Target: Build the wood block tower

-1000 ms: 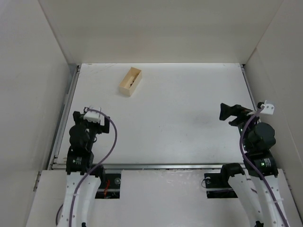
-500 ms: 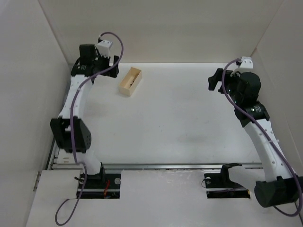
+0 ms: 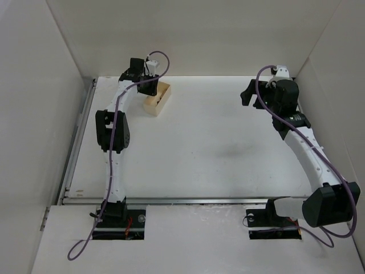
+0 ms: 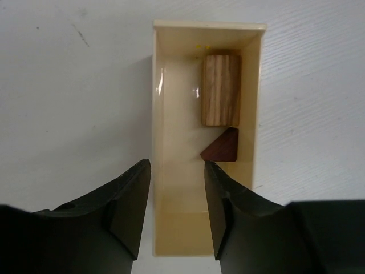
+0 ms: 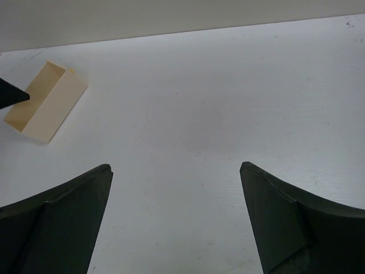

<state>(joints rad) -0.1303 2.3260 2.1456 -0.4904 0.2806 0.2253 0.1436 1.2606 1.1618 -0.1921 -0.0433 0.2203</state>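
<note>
Left arm (image 3: 117,117) has swung inward, left gripper (image 4: 177,168) poised over the box (image 4: 157,85).

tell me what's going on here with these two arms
The left gripper hangs over a pale wooden box at the far left of the table, jaws partly apart and holding nothing. A light tan block and a dark reddish-brown block lie close together inside the box, not yet stacked. The right gripper is wide open above the table on the right, holding nothing.
</note>
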